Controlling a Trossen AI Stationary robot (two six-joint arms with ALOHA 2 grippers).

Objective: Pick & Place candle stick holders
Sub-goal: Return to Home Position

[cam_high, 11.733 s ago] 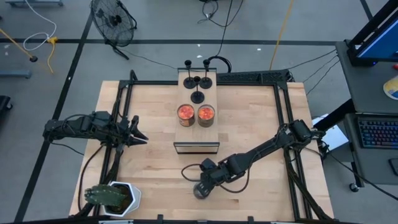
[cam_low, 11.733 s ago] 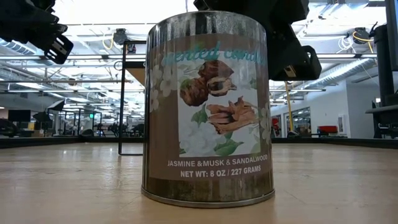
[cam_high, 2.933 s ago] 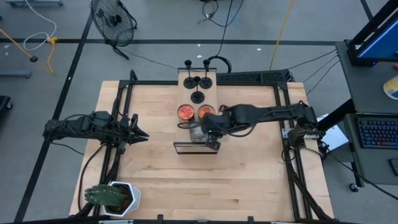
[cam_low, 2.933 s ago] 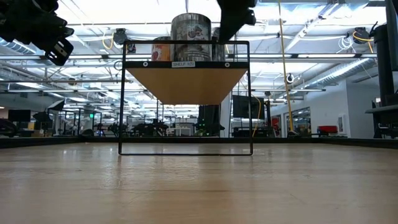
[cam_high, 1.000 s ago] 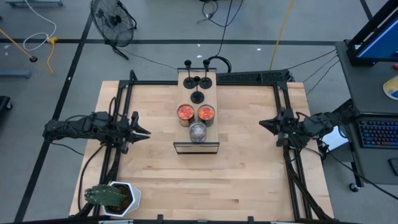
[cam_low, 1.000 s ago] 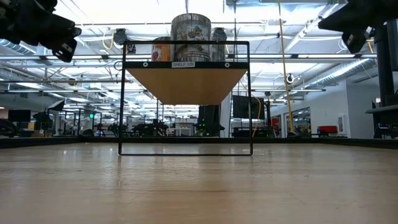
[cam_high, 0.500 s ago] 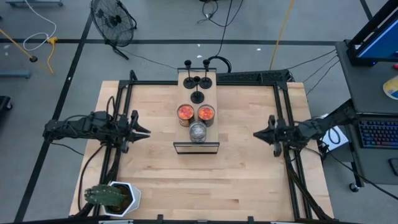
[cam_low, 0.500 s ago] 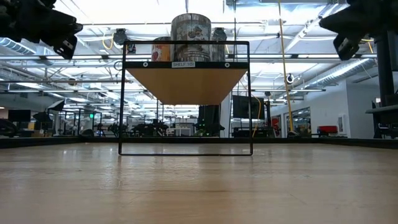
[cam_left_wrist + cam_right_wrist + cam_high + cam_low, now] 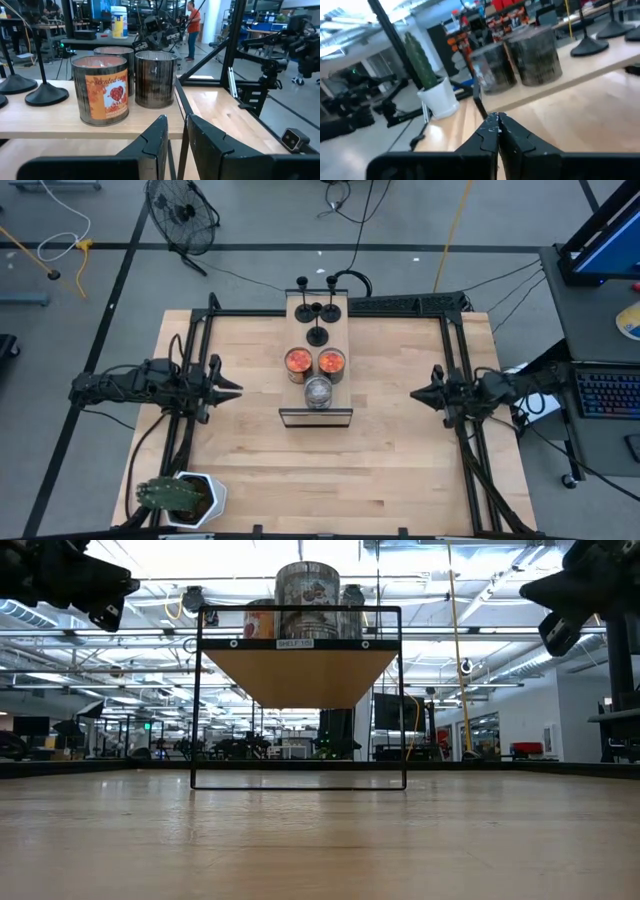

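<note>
Three black candle stick holders (image 9: 317,335) stand on their disc bases at the far end of a raised wooden shelf (image 9: 292,330) in the table's middle; three bases (image 9: 46,94) show in the left wrist view. My left gripper (image 9: 235,391) hovers level at the table's left side, pointing at the shelf, fingers a little apart, nothing between them (image 9: 176,125). My right gripper (image 9: 415,393) hovers level at the right side, shut and empty (image 9: 495,118). In the low view the left gripper (image 9: 105,595) and the right gripper (image 9: 558,628) hang high at either side.
Two tins with orange-red tops (image 9: 297,361) and a silver tin (image 9: 318,391) stand on the shelf's near half. A cactus in a white pot (image 9: 185,498) sits at the near left corner. Black frame rails (image 9: 462,360) run along both table sides. A person (image 9: 192,25) stands far off.
My right gripper has shut, risen and swung away from the shelf to the right side. The silver tin has come from the table onto the shelf; the holders and other tins have kept their places.
</note>
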